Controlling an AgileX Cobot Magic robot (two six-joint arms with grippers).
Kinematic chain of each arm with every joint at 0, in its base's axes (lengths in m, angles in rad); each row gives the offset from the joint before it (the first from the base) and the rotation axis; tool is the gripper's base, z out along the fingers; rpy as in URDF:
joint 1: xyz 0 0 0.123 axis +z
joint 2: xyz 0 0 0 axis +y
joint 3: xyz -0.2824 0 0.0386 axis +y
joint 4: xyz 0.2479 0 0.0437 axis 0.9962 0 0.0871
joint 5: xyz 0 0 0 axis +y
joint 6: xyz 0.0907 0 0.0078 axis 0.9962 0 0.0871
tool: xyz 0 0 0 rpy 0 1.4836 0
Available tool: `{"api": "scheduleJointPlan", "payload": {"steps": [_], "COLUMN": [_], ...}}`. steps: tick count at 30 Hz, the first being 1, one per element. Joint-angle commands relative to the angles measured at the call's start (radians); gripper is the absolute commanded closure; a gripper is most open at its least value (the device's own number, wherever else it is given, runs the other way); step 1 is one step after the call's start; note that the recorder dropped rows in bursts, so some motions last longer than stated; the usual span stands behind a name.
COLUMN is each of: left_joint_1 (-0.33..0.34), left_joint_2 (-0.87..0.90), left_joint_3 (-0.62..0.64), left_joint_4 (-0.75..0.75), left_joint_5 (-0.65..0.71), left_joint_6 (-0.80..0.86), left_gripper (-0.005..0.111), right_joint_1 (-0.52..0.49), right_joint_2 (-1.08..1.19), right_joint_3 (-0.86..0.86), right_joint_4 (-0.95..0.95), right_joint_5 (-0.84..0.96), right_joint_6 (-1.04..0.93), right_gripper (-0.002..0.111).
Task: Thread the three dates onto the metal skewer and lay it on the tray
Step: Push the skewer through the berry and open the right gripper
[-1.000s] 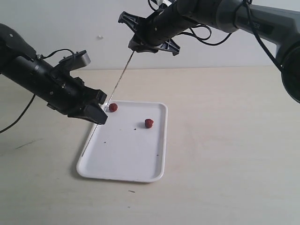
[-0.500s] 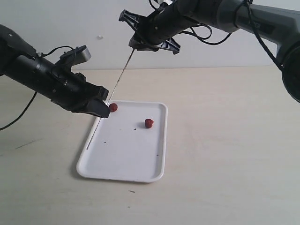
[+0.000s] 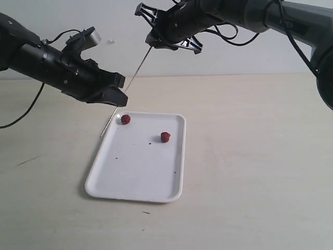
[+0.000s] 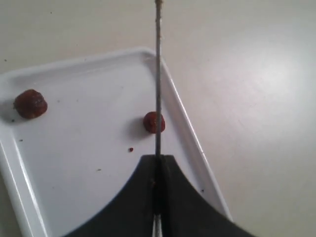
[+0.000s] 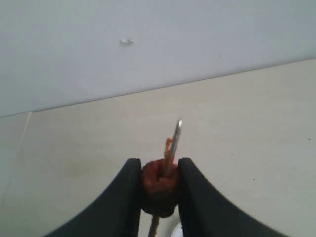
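Observation:
My left gripper (image 3: pixel 121 99) is shut on the thin metal skewer (image 3: pixel 136 73), which slants up from over the tray's far left corner. In the left wrist view the skewer (image 4: pixel 158 74) runs straight out of the closed left gripper (image 4: pixel 158 165). High up, my right gripper (image 5: pixel 159 173) is shut on one date (image 5: pixel 159 186), and the skewer's tip (image 5: pixel 177 129) pokes out through it. The right gripper (image 3: pixel 154 45) hides that date in the exterior view. Two more dates (image 3: pixel 125 119) (image 3: pixel 165 137) lie on the white tray (image 3: pixel 135 169), also seen from the left wrist as dates (image 4: pixel 30 103) (image 4: pixel 154 122).
The tray (image 4: pixel 89 148) lies on a pale beige table (image 3: pixel 250 156) and carries small dark crumbs. A light wall (image 3: pixel 62 15) rises behind the table. Both arms hang over the tray's far end.
My left gripper has risen and drawn the skewer upward, so its lower end has lifted from beside the tray's left rim. The right gripper has moved slightly higher.

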Motion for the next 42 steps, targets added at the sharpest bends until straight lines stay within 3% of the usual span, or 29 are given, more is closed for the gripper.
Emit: {"api": "scheduleJointPlan", "payload": {"steps": [1,11,18,24,29,36,42], "left_joint_1": [-0.012,-0.023,-0.045,-0.045,-0.045,-0.036,-0.032], "left_joint_2": [0.08,0.163,0.163,0.163,0.163,0.163,0.163], "left_joint_3": [-0.065,-0.236,-0.259,-0.259,-0.257,-0.257,-0.257], "left_joint_4": [-0.079,-0.173,-0.18,-0.149,-0.118,-0.054,0.034], "left_joint_5": [-0.086,-0.158,-0.17,-0.165,-0.161,-0.053,0.011], "left_joint_6": [0.007,0.024,0.033,0.03,0.026,0.023,-0.037], "left_gripper": [0.107,0.107,0.107,0.107,0.107,0.107,0.107], "right_joint_1": [0.004,0.004,0.006,0.004,0.004,0.004,0.004], "right_joint_2": [-0.004,-0.004,-0.004,-0.004,-0.016,-0.064,-0.112], "right_joint_3": [-0.004,-0.004,-0.004,-0.004,-0.004,-0.004,-0.004], "right_joint_4": [-0.001,-0.005,-0.005,-0.019,-0.054,-0.122,-0.281], "right_joint_5": [0.042,0.052,0.064,0.085,0.102,0.119,0.163], "right_joint_6": [-0.006,-0.015,-0.022,-0.024,-0.024,-0.024,0.031], "right_gripper": [0.084,0.084,0.084,0.061,0.056,0.044,0.043]}}
